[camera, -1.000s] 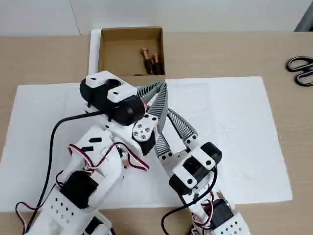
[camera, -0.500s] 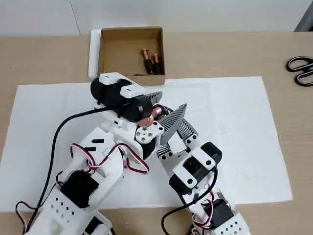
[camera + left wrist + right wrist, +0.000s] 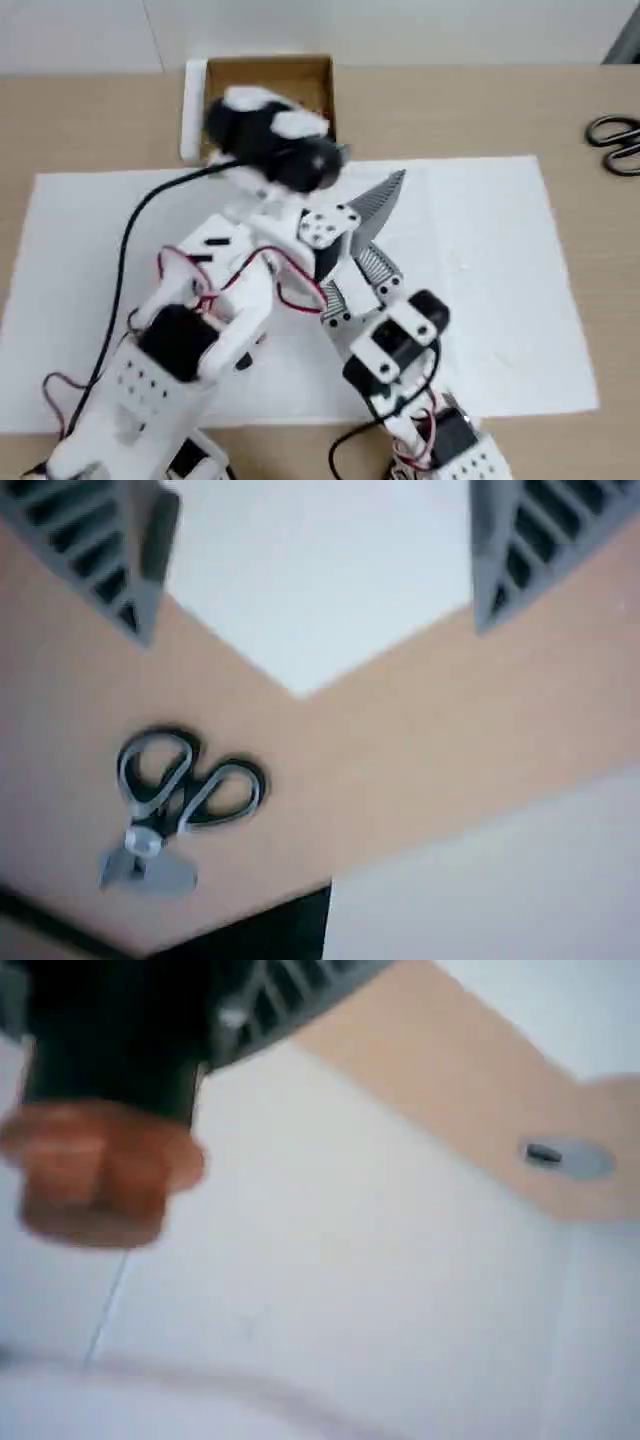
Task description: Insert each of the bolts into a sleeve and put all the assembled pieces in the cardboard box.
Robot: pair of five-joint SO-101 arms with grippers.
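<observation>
A copper bolt (image 3: 100,1175) sits in a black sleeve (image 3: 110,1050), close up in the right wrist view, and my right gripper (image 3: 150,1050) is shut on this piece over the white paper. From above, grey fingers (image 3: 380,205) stick out from under the left arm near the middle of the sheet. My left gripper (image 3: 312,625) is open with nothing between its fingers and faces the far right of the table. The left arm's wrist (image 3: 270,140) hangs over the cardboard box (image 3: 322,75) and hides part of its inside.
Black-handled scissors (image 3: 615,143) lie on the bare wooden table at the far right, also seen as scissors (image 3: 180,790) by the left wrist. A large white paper sheet (image 3: 480,270) covers the work area. The right arm's body (image 3: 400,345) stands near the front edge.
The left arm has lifted and swung back over the box, away from the right gripper. The bolt seen between the grippers half a second ago is now hidden from above.
</observation>
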